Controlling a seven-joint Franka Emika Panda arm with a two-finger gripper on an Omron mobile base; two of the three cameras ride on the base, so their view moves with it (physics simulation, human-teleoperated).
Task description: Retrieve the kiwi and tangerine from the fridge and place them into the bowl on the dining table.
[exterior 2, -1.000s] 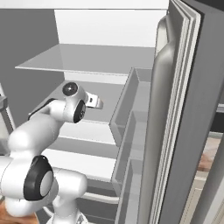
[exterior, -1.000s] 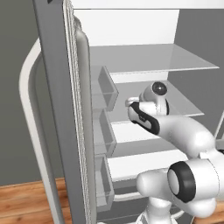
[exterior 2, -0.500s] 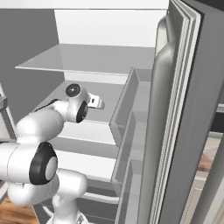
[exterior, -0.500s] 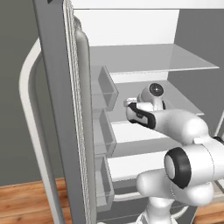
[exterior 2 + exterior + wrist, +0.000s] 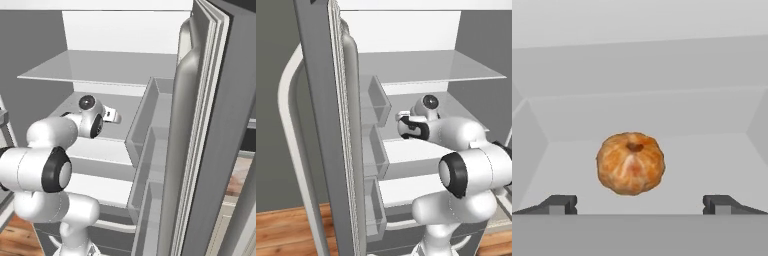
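The tangerine [image 5: 630, 163], a small round orange-brown fruit, lies on a white shelf inside the open fridge [image 5: 321, 125]. In the hand view it sits just ahead of my gripper [image 5: 639, 204] and centred between the two fingertips [image 5: 559, 204], which stand wide apart and hold nothing. My gripper [image 5: 402, 119] reaches in over the middle shelf, and from the right base it shows as gripper [image 5: 114, 116] under the glass shelf. The kiwi, the bowl and the dining table are out of view.
A glass shelf [image 5: 426, 65] hangs close above the hand. Door bins [image 5: 378, 100] line the left door and more door bins [image 5: 150, 125] line the right door, both swung open. The shelf's back and side walls enclose the fruit. Wood floor [image 5: 286, 230] lies below.
The arm has pushed the hand a little deeper into the fridge along the middle shelf, with the elbow swinging up. The jaws stayed open.
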